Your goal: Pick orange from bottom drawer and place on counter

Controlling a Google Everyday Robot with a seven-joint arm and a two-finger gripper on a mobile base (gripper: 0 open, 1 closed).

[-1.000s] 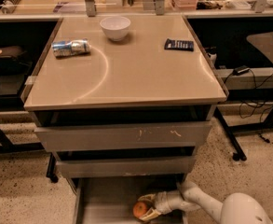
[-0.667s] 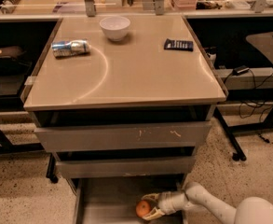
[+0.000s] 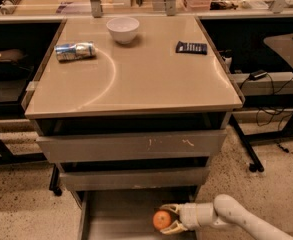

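The orange (image 3: 161, 220) sits between the fingers of my gripper (image 3: 167, 219), lifted over the open bottom drawer (image 3: 116, 216), near its right side. One finger (image 3: 171, 208) is above the fruit and the other below it, both closed against it. My white arm reaches in from the lower right. The beige counter (image 3: 146, 79) with its faint arc mark lies above the drawers.
On the counter are a white bowl (image 3: 123, 29), a can lying on its side (image 3: 75, 51) and a dark flat packet (image 3: 191, 47). Two closed grey drawers (image 3: 131, 146) are above the open one. A cluttered workbench is behind, and a side table with cables is to the right.
The orange and the gripper have shifted right and risen well up from the drawer floor. The arm's elbow has swung further right.
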